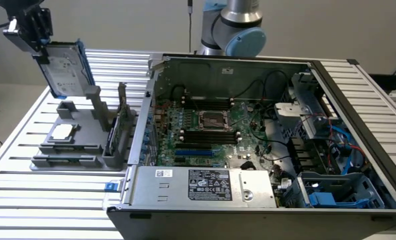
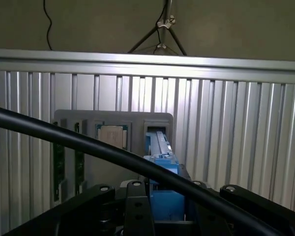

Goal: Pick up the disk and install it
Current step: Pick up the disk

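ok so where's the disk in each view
Exterior view: the disk is at the view's upper left, held in the gripper above the grey holder.
Wrist view: the disk's blue edge is seen end-on in the gripper, in front of the holder.
Shared landmark: the chip sitting in the holder.

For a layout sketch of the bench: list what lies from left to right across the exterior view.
Black gripper holding the book-sized silver-grey metal disk with blue plastic frame → small blue plastic tab → square silver metal processor socket → blue plastic drive bay.
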`<state>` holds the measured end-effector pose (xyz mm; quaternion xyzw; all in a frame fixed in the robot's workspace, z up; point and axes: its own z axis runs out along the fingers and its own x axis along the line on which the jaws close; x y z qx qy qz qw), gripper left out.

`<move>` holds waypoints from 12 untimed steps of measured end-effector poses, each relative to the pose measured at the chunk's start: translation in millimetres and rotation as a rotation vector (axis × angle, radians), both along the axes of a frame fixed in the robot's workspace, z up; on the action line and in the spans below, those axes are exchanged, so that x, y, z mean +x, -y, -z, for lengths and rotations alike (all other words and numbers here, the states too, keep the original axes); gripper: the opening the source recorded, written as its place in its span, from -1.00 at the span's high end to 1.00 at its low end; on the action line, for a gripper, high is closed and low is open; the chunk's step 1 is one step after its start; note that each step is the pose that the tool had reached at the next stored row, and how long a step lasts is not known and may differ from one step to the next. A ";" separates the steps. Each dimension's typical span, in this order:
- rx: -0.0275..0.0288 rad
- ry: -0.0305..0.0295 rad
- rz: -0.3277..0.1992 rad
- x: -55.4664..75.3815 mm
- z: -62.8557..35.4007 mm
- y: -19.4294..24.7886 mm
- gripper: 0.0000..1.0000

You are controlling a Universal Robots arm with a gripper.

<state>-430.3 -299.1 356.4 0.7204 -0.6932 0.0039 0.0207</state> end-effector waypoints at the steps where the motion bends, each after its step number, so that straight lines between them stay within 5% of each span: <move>1: 0.0000 -0.0001 0.000 0.0 -2.6 0.0 0.35; 6: -0.0001 0.0000 0.000 0.0 -15.1 0.0 0.35; 12: 0.0000 0.0000 0.000 2.4 -41.5 0.2 0.35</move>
